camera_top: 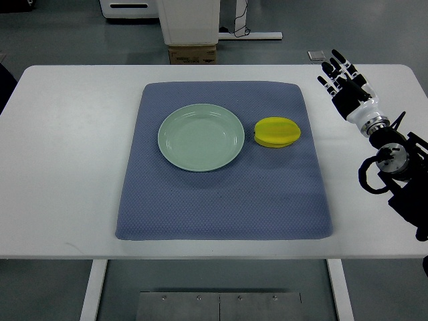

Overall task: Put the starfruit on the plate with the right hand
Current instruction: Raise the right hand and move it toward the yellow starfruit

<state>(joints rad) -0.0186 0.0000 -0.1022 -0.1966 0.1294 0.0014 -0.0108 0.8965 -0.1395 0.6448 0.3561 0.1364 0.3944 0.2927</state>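
On the blue mat [221,200] that covers the middle of the white worktop [67,154], the yellow starfruit [277,132] lies just beside the right rim of the pale green plate [200,137], close but seemingly not touching. The reach comes first: the right hand [346,83] should travel left and come down over the fruit, closing across its ridged flanks rather than pinching one rib, since the waxy skin could slip. The lift need only clear the rim. At present that hand sits well apart, over the bare worktop near the far right corner, fingers [331,69] extended and spread, holding nothing, its forearm entering from the right edge.
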